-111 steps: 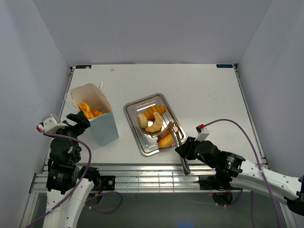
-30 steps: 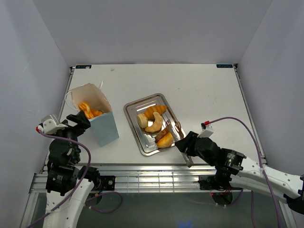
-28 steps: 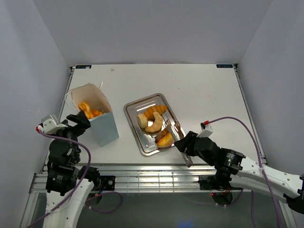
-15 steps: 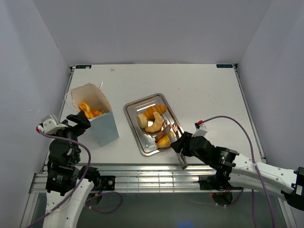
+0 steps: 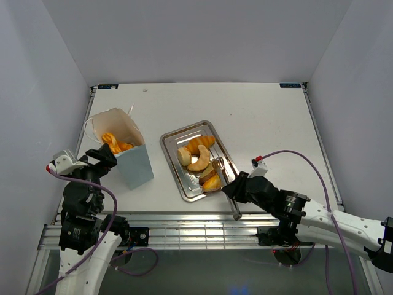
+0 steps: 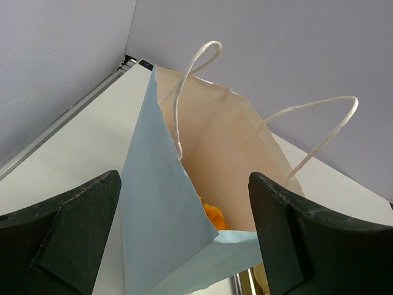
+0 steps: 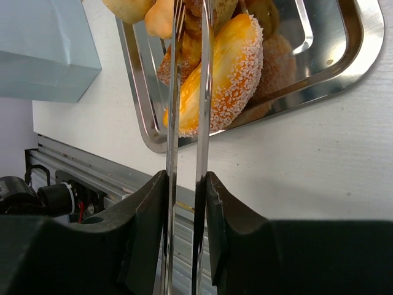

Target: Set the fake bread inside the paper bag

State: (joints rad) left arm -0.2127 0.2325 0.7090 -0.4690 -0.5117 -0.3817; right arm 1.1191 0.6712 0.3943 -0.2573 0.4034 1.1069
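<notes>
Right claw [image 7: 184, 184]: it is clamping both arms of the metal tongs [image 7: 202, 92], squeezing them nearly together, and hanging just off the near corner of the tray [image 5: 178, 136], over the counter [image 5: 258, 117].
Tongs: they are reaching into the tray's near end, running along the edge of a sugar-dusted orange bread [image 7: 227, 74] toward a darker brown piece. Whether the tips are actually biting anything is too crowded to tell.
Left claw [image 6: 184, 180]: its fingers are standing wide apart and gripping nothing, waiting at the paper bag [image 5: 136, 166] well left of the tray.
Fake bread: several pieces are lying on the tray, namely a long loaf [image 5: 199, 144], a round bun [image 5: 183, 156], a croissant [image 5: 199, 158] and the sugared one. More orange bread [image 5: 113, 143] is sitting inside the bag.
Paper bag: it is standing upright left of the tray with its mouth open and its string handles up.
Step, as I judge it: the arm is pinching one piece at the tray's near end, ready to lift it.
Risk, slip: the pieces are looking glossy and rounded, so a shallow bite from thin blades is likely to let one squirt out onto the counter.
Risk, drag: with pieces overlapping, lifting one is likely to tip a neighbour over the rim.
Risk, bag: nothing is gripping it, so a low approach with the tongs could be knocking it over or folding its mouth shut.
</notes>
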